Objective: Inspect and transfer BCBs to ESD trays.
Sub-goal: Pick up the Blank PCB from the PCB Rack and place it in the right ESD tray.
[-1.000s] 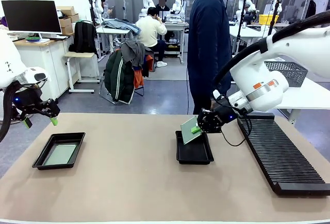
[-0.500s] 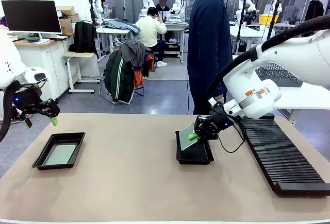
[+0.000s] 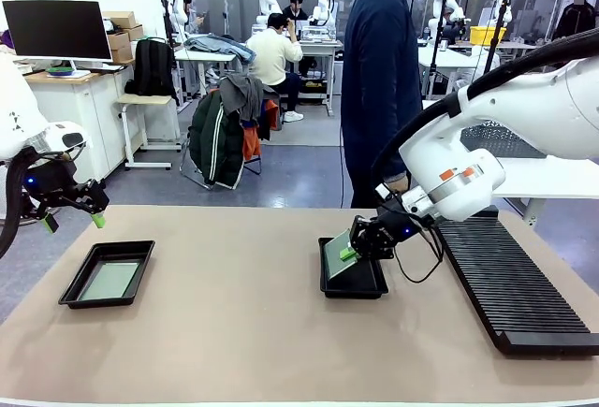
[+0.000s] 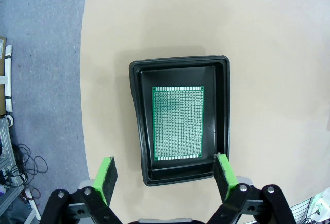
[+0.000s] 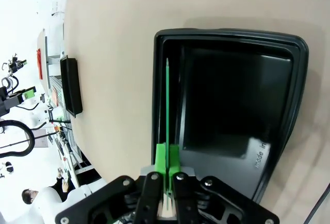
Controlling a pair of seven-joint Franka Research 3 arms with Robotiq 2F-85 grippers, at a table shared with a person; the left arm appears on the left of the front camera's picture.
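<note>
Gripping thin green BCB [image 3: 338, 254] (edge-on), right gripper [image 3: 350, 252]

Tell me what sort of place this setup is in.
Most likely a robotics lab or workshop. Other white robot arms stand at tables in the background, people sit at workbenches behind, and a computer monitor stands on a cabinet beside the table.

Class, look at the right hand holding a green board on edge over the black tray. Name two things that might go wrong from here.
1. The right hand pinches the green board by one edge, tilted above the right tray; released like this, it may land propped against the tray wall rather than flat.
2. The board's lower edge sits near the tray's rim; lowering further might catch it there and flex the thin board.
</note>
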